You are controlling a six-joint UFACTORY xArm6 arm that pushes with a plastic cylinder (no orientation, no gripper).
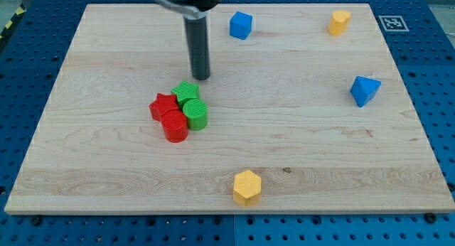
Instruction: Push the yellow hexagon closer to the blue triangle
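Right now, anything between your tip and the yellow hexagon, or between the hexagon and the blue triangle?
Partly. My tip sits just behind the green star; the red and green cluster lies close to a straight run down to the yellow hexagon. From there to the blue triangle, nothing visible stands on the board.

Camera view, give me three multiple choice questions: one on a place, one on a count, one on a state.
1. Where is the yellow hexagon?
A. view's bottom edge
B. view's top left
C. inside the cluster

2. How many blue blocks?
A. one
B. two
C. four

3. My tip is:
A. touching the yellow hexagon
B. just behind the green star, far from the hexagon
C. against the blue triangle

A: it sits low, centre. B: blue cube plus the triangle. B: the rod ends beside the red-green cluster.
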